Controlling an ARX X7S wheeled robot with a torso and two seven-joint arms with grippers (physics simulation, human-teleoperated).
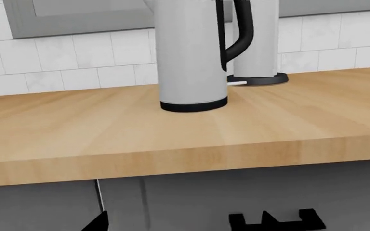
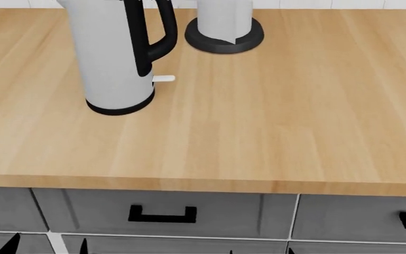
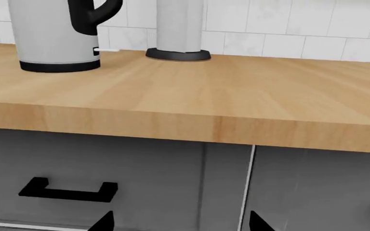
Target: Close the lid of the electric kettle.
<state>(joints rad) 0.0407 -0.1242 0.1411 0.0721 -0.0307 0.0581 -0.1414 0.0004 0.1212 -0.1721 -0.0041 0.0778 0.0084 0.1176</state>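
The electric kettle [image 2: 117,58] stands upright on the countertop [image 2: 274,121]; its top is out of frame. Both pincers' state cannot be determined.

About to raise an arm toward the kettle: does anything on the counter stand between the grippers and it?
Nothing visible does. The electric kettle stands alone on bare wooden counter; the white roll stands behind it, off to its handle side. The kettle's top is out of frame.

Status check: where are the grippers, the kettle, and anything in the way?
Gripper states unclear, both low by the drawers. Electric kettle upright on the countertop, its top out of frame. White roll stands behind the kettle, apart.
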